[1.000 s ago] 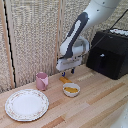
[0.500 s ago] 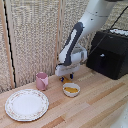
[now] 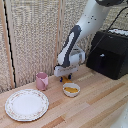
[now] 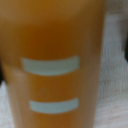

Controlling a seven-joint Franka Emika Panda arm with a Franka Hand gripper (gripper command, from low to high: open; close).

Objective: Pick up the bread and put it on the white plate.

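Bread (image 3: 67,77) tucked beneath low-hanging gripper (image 3: 65,78) just behind small bowl (image 3: 71,89), positioned for a gentle grasp; jaw closure impossible to tell; white plate (image 3: 27,104) well apart, toward exterior view's left.

My arm is glossy white with rounded links, a dark grey band along one segment, and a boxy white gripper (image 3: 65,76) body.

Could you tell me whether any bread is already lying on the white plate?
No: in the exterior view the white plate shows only its bare white middle and patterned rim, with nothing on it.
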